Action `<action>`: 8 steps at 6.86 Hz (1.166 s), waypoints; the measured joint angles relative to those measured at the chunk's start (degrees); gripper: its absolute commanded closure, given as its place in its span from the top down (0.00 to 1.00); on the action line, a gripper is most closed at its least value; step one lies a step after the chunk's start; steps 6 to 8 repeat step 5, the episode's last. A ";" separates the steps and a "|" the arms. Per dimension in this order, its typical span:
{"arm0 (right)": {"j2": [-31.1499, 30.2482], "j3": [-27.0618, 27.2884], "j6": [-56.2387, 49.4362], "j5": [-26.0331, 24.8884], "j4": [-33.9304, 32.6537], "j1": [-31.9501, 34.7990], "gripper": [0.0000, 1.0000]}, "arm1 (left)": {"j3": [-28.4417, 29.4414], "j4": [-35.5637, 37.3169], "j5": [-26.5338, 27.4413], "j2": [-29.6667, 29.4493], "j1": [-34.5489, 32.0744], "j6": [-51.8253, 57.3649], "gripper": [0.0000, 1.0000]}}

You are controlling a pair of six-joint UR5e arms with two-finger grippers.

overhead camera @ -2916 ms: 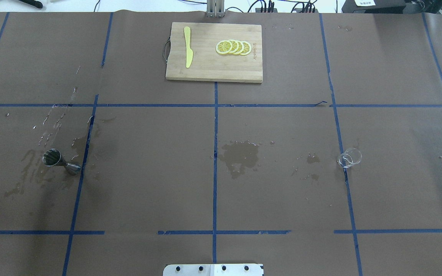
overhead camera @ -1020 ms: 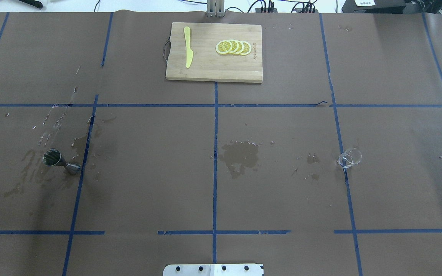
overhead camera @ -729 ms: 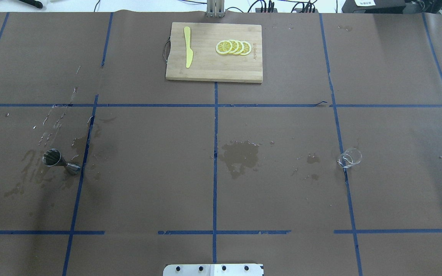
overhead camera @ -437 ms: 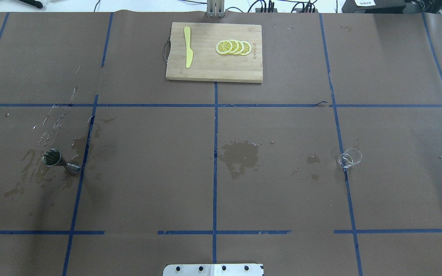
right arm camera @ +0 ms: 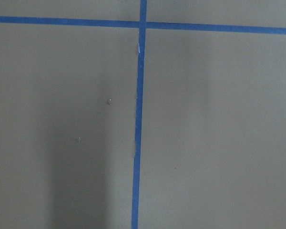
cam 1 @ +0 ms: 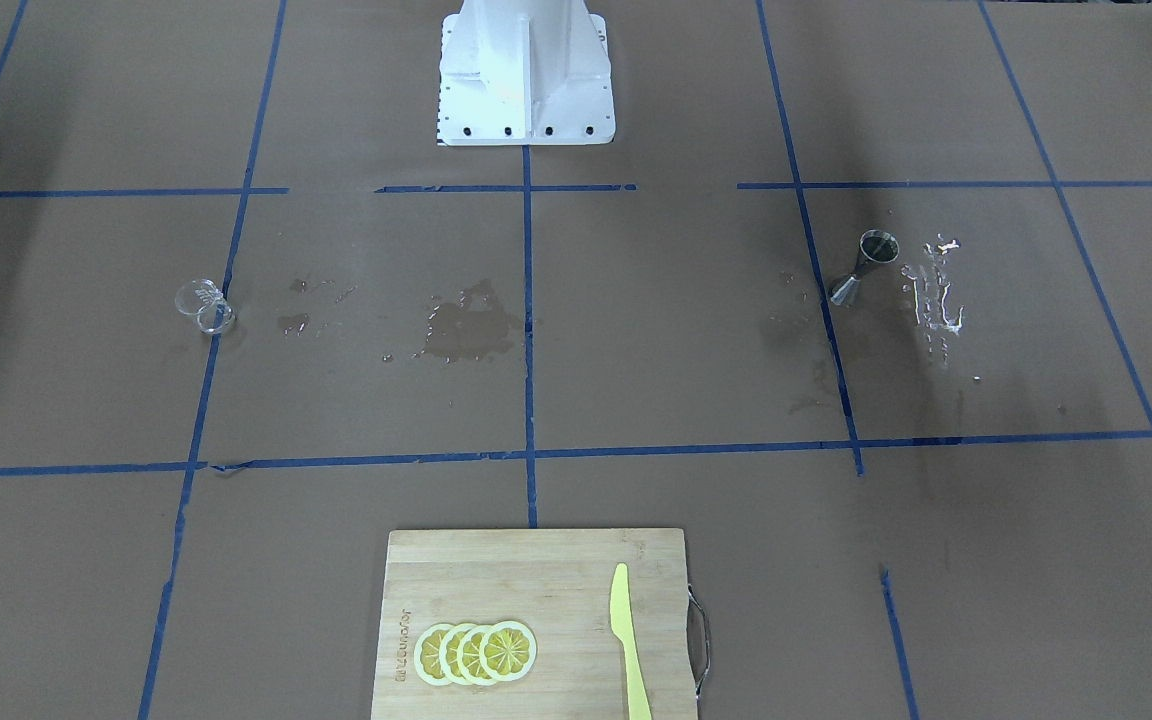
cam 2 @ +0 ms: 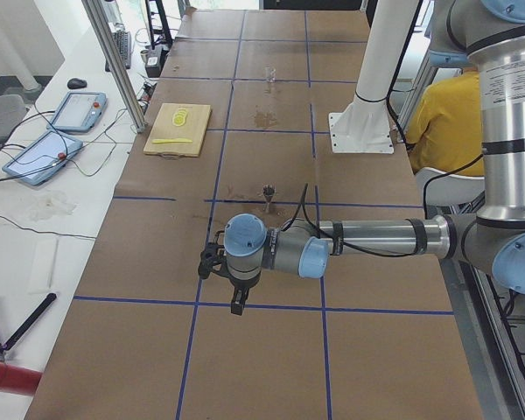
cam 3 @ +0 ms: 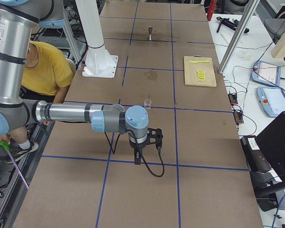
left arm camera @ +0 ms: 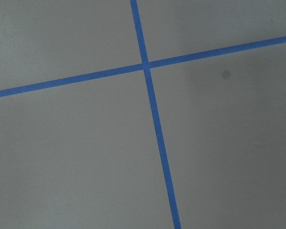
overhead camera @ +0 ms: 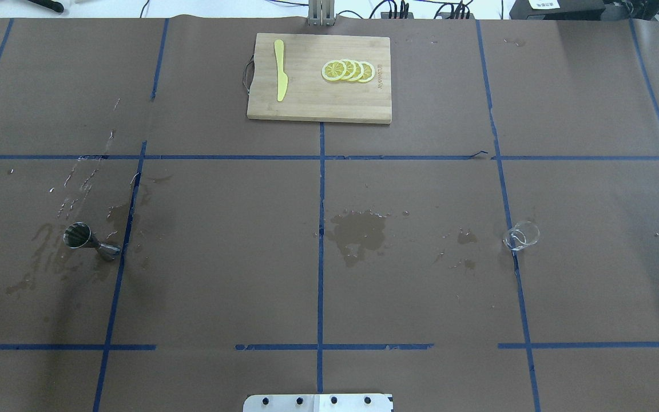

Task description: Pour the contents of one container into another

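Overhead exterior: the glass cup is seen at three o'clock on the table, the jigger at nine, well apart. For the left pincer and right pincer, released or clenched cannot be told. The cup is best gripped squarely, then tilted slowly.

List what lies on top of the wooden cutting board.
A yellow knife and four overlapping lemon slices lie on the cutting board. Each slice partly covers the next; nothing else shows.

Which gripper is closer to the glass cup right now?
Right. The right gripper hangs over the right end of the table, the end where the glass cup stands. The left gripper hangs over the opposite end, beyond the jigger, far from the cup.
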 measured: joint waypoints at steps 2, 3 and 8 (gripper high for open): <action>-0.37 -0.05 -0.03 -0.03 0.25 0.00 1.00 | -0.02 -0.05 0.00 -0.02 0.03 -0.01 1.00; -0.44 -0.06 -0.03 0.00 0.58 0.00 1.00 | 0.02 -0.08 0.00 -0.03 0.07 -0.01 1.00; -0.51 -0.06 -0.03 -0.01 1.04 0.00 1.00 | 0.07 -0.17 0.00 -0.08 0.11 -0.05 1.00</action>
